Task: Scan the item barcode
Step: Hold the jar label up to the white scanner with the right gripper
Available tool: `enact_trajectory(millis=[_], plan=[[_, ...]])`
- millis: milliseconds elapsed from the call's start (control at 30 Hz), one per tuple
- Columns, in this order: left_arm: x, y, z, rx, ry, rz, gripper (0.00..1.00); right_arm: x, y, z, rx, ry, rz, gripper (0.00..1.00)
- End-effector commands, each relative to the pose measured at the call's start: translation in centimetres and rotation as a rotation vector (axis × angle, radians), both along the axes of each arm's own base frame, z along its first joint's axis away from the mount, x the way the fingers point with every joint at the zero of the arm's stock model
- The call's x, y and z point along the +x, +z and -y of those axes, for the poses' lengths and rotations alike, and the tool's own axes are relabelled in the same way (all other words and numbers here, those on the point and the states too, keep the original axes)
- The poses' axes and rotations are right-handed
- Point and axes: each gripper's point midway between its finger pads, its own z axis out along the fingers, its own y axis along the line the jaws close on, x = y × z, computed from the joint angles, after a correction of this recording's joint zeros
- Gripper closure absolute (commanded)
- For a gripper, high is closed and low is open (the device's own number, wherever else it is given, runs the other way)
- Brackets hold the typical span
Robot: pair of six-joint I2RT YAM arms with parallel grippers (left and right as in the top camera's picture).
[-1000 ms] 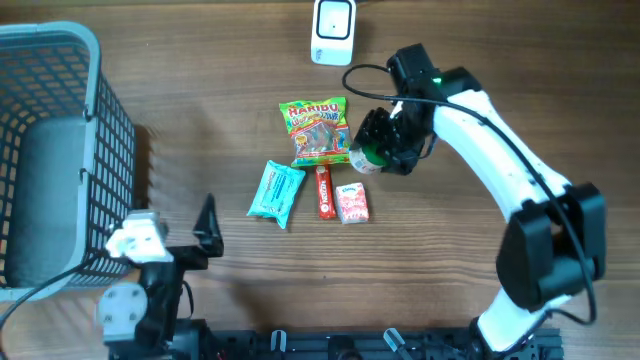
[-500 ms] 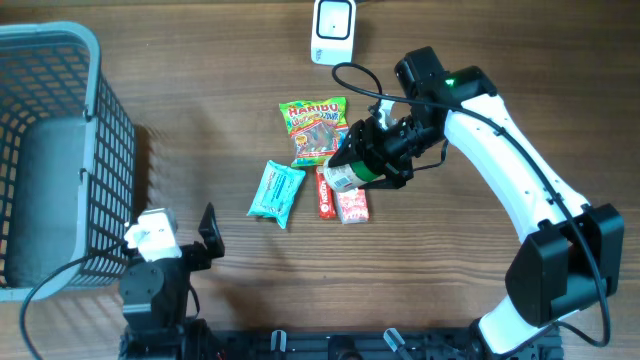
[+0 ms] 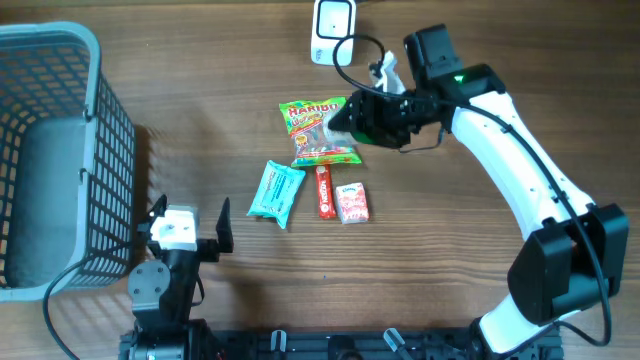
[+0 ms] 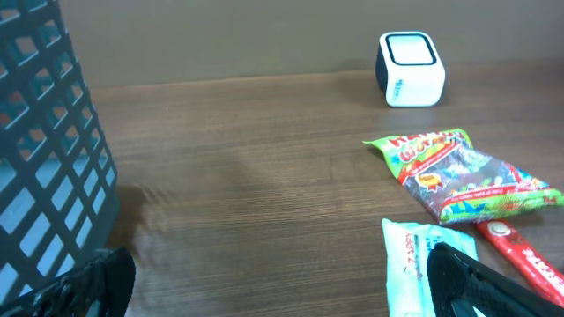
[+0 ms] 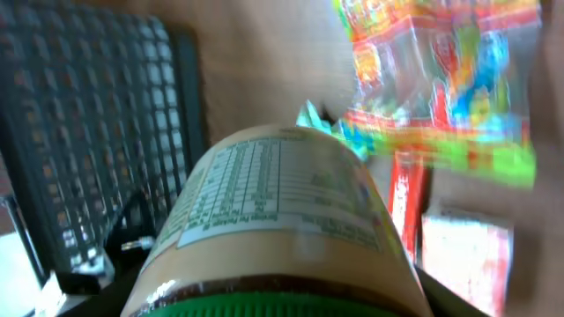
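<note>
My right gripper [image 3: 352, 118] clamps the bottle [image 5: 264, 211] sideways above the candy bag [image 3: 312, 135], short of the scanner [image 3: 332, 30], left gripper [image 3: 192, 212] gaping idle, and I risk a missed read if the round bottle twists.

Furniture: one brown wood-grain tabletop [image 3: 180, 60], matte, grain running left to right. Wall: plain grey-brown wall [image 4: 220, 35] meeting the table's far edge. Light: soft, even, with faint shadows on the wood.
</note>
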Motion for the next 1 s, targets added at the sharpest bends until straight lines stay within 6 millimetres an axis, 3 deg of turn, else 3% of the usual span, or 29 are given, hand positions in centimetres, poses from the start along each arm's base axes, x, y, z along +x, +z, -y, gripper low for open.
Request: enact_trajectory(millis=[0,100,333,500,600,767,967], plan=[[-0.1,-0.6,0.5,0.045,-0.041,-0.01,0.0,3.8,4.1,-0.5,0.035,-0.015,0.266,0.47],[-0.1,-0.6,0.5,0.045,-0.041,-0.01,0.0,7.6,5.2,0.6,-0.04,-0.107,0.45,0.46],[-0.1,-0.6,0.5,0.045,-0.041,-0.01,0.0,13.8,6.7,4.1,-0.239,-0.315,0.718,0.5],[-0.1,-0.6,0.5,0.045,-0.041,-0.01,0.0,17.5,5.7,5.5,-0.343,-0.393,0.837,0.52],[-0.1,-0.6,0.5,0.045,-0.041,-0.01,0.0,19.9,3.7,4.8,-0.349,-0.388,0.904,0.54],[-0.1,-0.6,0.5,0.045,-0.041,-0.01,0.0,23.2,1.5,2.5,-0.299,-0.4,1.058,0.48],[-0.1,-0.6,0.5,0.045,-0.041,-0.01,0.0,24.4,0.5,0.4,-0.293,-0.429,1.182,0.44]])
